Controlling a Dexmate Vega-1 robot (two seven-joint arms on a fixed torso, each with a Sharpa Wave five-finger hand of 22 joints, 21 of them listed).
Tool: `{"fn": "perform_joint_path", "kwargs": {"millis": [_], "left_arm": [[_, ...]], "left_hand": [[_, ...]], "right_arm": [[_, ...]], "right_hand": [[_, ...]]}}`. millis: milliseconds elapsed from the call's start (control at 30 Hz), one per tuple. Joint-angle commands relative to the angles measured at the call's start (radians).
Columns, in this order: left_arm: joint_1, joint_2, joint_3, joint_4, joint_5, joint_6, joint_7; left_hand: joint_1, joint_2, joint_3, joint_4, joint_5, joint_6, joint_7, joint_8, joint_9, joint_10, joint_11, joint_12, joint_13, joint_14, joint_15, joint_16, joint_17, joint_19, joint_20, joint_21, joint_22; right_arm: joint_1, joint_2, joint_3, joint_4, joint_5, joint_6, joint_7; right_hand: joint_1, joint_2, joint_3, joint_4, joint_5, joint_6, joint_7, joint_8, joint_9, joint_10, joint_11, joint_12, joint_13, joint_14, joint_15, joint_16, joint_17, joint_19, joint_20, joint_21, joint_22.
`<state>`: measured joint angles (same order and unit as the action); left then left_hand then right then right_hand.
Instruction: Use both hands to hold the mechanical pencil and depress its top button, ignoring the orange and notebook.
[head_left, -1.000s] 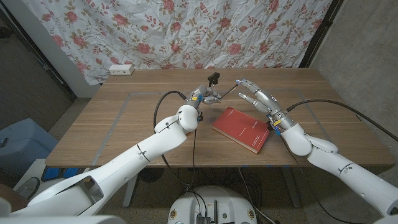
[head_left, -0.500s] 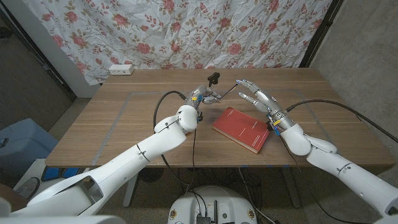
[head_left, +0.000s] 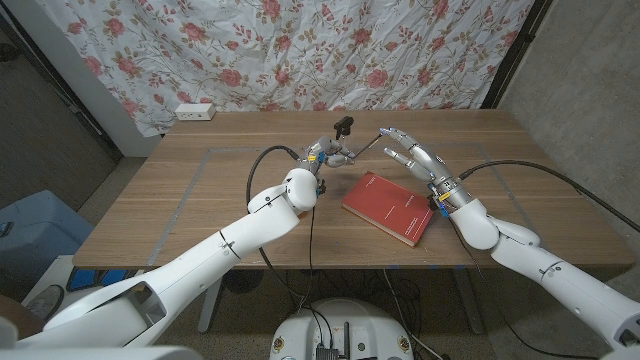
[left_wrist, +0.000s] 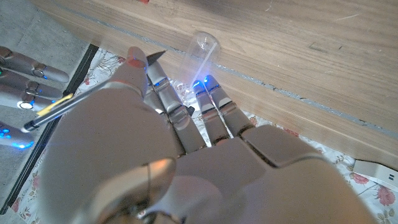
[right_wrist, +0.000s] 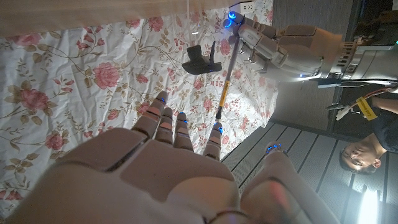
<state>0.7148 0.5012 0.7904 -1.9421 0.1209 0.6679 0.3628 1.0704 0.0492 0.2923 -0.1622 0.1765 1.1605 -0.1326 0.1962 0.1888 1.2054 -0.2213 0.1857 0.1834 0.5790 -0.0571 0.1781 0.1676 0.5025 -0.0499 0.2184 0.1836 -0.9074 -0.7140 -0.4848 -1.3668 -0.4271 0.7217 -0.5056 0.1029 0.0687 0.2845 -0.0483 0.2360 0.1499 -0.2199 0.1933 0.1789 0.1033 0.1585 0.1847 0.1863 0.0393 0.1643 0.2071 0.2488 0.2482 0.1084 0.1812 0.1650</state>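
The mechanical pencil (head_left: 363, 146), thin with a dark grey barrel and a small yellow label, is held off the table in my left hand (head_left: 328, 155) near the table's far middle. It slants toward my right hand (head_left: 408, 152). In the right wrist view the pencil (right_wrist: 223, 82) runs from the left hand (right_wrist: 273, 38) to one fingertip of my right hand (right_wrist: 174, 162); I cannot tell whether they touch. The right hand's fingers are spread and hold nothing. In the left wrist view the pencil (left_wrist: 65, 106) lies by my left hand's (left_wrist: 161, 149) thumb. The red notebook (head_left: 390, 207) lies flat below both hands.
A small black object (head_left: 345, 124) stands just behind the pencil. A white power strip (head_left: 195, 111) lies at the table's far left edge. A floral curtain (head_left: 300, 50) hangs behind the table. A clear tube (left_wrist: 202, 46) shows past my left fingers. A person (right_wrist: 360, 155) shows at the edge.
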Motion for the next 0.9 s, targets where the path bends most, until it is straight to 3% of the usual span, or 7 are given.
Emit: {"fn": "perform_joint_path", "kwargs": {"millis": [33, 900], "left_arm": [[-0.006, -0.002, 0.001, 0.012, 0.002, -0.012, -0.005], [0.004, -0.009, -0.001, 0.007, 0.003, -0.007, 0.005]], "left_hand": [[0.004, 0.009, -0.004, -0.002, 0.007, 0.008, 0.001, 0.007, 0.001, 0.009, -0.002, 0.006, 0.003, 0.003, -0.159, -0.001, 0.000, 0.000, -0.106, 0.004, 0.004], [0.005, 0.010, -0.007, -0.003, 0.007, 0.009, 0.001, 0.007, 0.001, 0.008, -0.002, 0.005, 0.003, 0.002, -0.159, -0.001, 0.000, 0.000, -0.106, 0.005, 0.004]], "right_arm": [[0.014, 0.012, -0.003, 0.027, 0.016, 0.016, 0.004], [-0.005, 0.005, 0.003, -0.003, -0.029, -0.017, -0.028]], "right_hand": [[-0.008, 0.002, 0.002, -0.002, -0.003, 0.010, 0.000, 0.004, 0.002, 0.002, -0.004, 0.007, 0.002, 0.004, -0.004, 0.007, 0.003, 0.003, -0.002, 0.006, 0.002], [-0.014, 0.004, 0.003, -0.004, -0.003, 0.015, 0.000, 0.004, 0.002, 0.003, -0.011, 0.009, 0.002, 0.007, -0.010, 0.009, 0.004, 0.009, -0.009, 0.007, 0.002]]}}
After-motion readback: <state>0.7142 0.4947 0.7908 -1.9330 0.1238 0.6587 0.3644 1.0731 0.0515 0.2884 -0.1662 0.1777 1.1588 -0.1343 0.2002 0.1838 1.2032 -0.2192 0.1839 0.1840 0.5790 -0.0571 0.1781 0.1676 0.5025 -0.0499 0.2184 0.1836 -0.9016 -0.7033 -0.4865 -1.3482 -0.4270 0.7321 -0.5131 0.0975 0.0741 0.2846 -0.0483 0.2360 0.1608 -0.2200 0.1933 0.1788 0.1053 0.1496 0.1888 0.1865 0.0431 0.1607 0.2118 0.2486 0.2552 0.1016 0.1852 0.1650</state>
